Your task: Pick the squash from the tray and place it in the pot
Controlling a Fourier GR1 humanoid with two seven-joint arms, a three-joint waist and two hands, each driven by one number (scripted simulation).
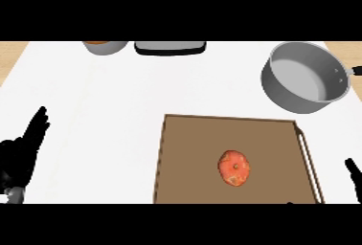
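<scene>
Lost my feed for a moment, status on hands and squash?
Left hand open, resting at left edge; right hand barely in view. Orange round squash lies untouched on brown rectangular tray. Grey metal pot empty, path unobstructed.

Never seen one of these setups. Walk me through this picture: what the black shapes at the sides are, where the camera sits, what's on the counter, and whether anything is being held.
The single picture is taken from the robot's head, looking steeply down at a white counter. The black shape at the left edge is the robot's left hand, open with its fingers up, resting. At the lower right edge only a black tip of the right hand shows, too little to tell how its fingers stand.

On the counter lies a brown tray with an orange squash on it. Beyond the tray, to the right, stands an empty grey pot. At the far edge are a bowl and a dark flat container, both cut off.

Nothing is held: the squash lies untouched on the tray.
</scene>
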